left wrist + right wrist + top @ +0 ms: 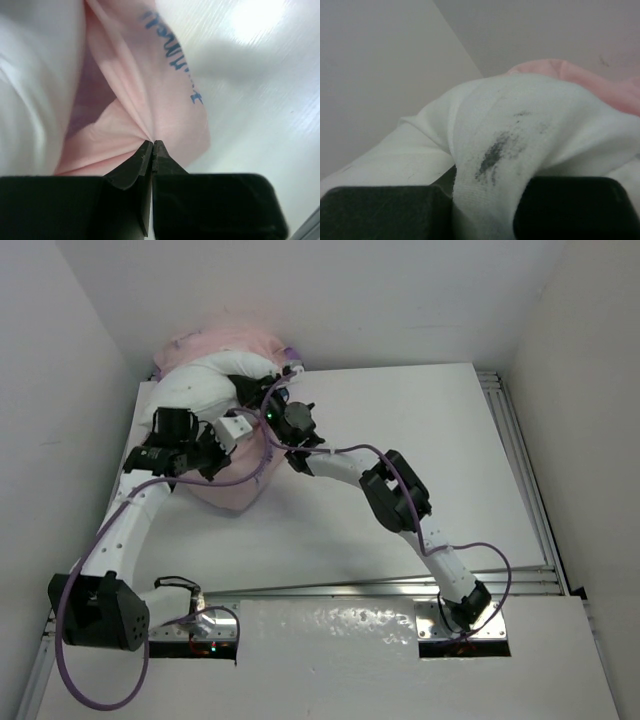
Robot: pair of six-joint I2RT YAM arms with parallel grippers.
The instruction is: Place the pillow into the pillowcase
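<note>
Two arms reach to the worktop's (pixel 420 440) far-left corner. The white pillow (pixel 200 388) lies heaped there with the pillowcase (pixel 232 342), pink side out, at the far edge.

Left wrist: left gripper (pixel 152 146) pressed together, pinching a pink pillowcase fold. Blue lettering (pixel 172 55) on the fabric.

Right wrist: right gripper (pixel 485 200) pinching pillow cloth. Dark smudge (pixel 492 155) just above the fingers.

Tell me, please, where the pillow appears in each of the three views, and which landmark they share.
Top external: the pillow is at upper left, a curved white bulge.
Left wrist: along the left edge, beside the pink pillowcase.
Right wrist: in the centre, white with a dark smudge.
Shared landmark: the pillowcase, touching the pillow in every view.
</note>
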